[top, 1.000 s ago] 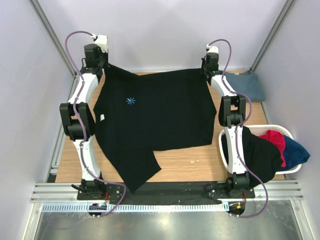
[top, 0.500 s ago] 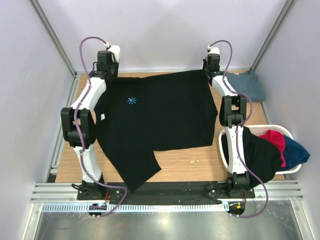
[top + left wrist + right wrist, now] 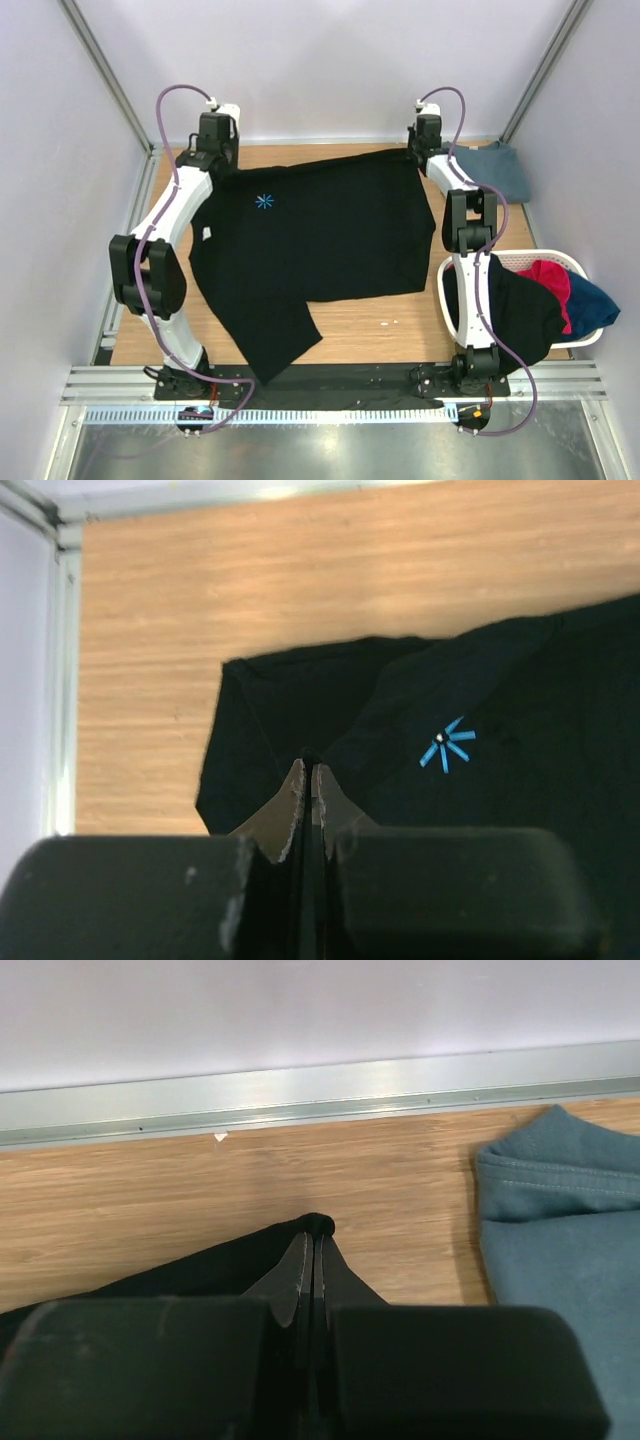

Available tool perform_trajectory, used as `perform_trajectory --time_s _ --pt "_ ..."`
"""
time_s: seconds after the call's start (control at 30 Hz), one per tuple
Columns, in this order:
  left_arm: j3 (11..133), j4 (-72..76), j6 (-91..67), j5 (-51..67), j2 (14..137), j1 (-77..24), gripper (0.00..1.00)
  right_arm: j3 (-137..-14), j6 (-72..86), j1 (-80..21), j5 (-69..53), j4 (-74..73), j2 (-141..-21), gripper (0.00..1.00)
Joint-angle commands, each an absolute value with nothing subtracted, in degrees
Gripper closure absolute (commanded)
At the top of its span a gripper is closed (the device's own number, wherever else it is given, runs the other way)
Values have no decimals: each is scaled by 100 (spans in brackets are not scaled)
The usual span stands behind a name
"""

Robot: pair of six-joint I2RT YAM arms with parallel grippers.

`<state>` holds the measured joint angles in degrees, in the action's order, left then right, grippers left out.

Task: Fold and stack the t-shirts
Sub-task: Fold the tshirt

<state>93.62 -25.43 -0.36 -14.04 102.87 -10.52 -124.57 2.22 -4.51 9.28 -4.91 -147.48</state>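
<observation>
Wooden table (image 3: 400,320) bearing the black t-shirt (image 3: 320,230) spread toward its far edge, where we pinch both far corners, left gripper (image 3: 310,770) and right gripper (image 3: 315,1240) clamped on cloth; spreading seems nearly done, and folding next calls for drawing this edge nearward.

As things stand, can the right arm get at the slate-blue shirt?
Probably yes: the right gripper is beside the slate-blue shirt, only bare table between. But it is shut on the black shirt, so must release first.
</observation>
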Motion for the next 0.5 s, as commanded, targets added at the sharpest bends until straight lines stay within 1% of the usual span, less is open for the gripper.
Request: perform_trajectory --time_s 0.0,0.27,0.47 --pt "9203 -2926 -334 -1564 10011 -1177 100 -12332 132 -352 949 -193 -14063 99" --pt "8921 -3585 -825 -1740 9756 -1459 100 -12208 26 -325 888 -413 -13879 99" --pt "8789 -3832 -853 -2082 9545 -1477 100 -11901 18 -325 879 -536 -13667 99"
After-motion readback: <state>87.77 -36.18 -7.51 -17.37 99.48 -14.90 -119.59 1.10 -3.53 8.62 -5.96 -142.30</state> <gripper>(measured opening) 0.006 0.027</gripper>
